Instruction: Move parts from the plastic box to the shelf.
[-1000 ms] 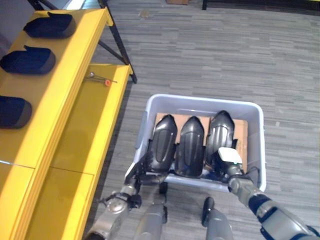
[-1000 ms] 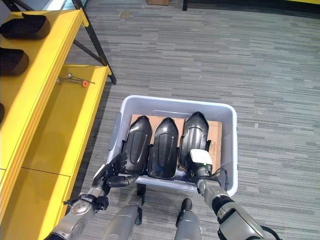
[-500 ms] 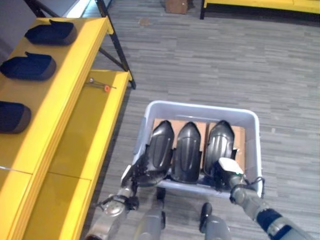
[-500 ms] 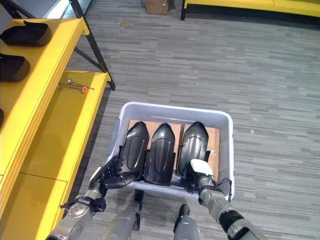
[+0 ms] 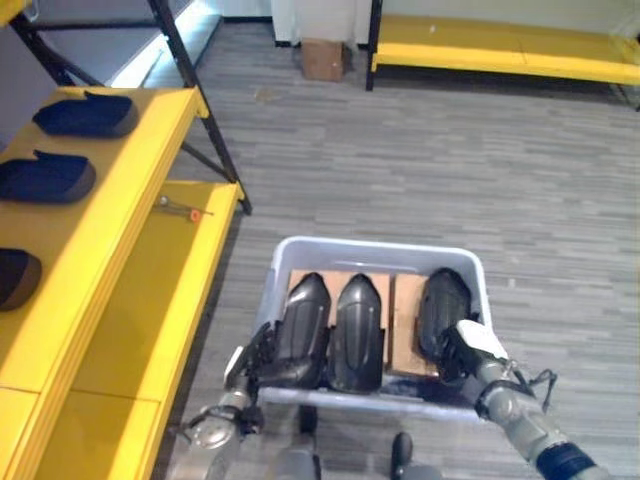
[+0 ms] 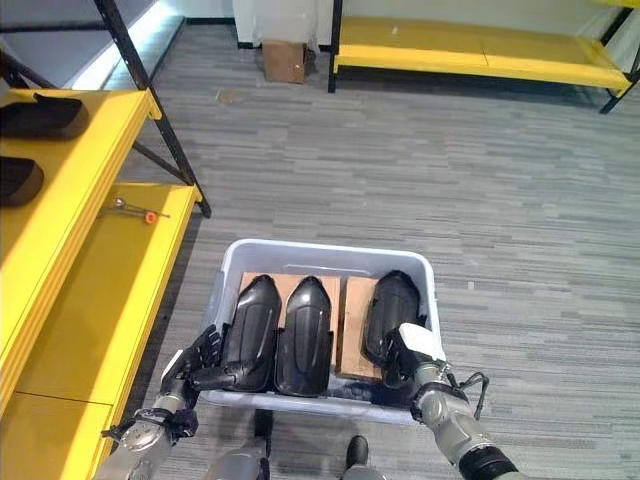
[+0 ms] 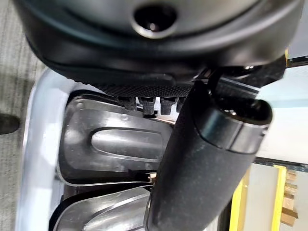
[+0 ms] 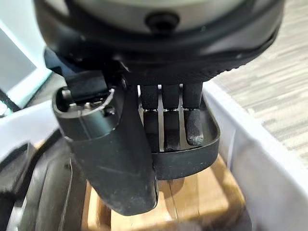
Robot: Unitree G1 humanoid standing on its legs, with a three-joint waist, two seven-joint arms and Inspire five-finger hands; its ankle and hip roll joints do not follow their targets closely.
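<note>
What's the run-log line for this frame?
left hand: on left part | right hand: on right part | box: three parts | shelf: three parts

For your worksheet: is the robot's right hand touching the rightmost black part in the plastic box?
Touching. In the right wrist view the right hand has its fingers curled over the rim of the black part, with the thumb on the other side of it.

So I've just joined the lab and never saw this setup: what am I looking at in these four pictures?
A humanoid robot looks down from its head camera; those are the two wide pictures. The two close-ups come from cameras on its wrists. On the floor stands a plastic box holding three dark parts on cardboard. The left hand rests open on the left part; the right hand grips the right part. The middle part lies untouched. Beside it is a yellow shelf with more parts.
</note>
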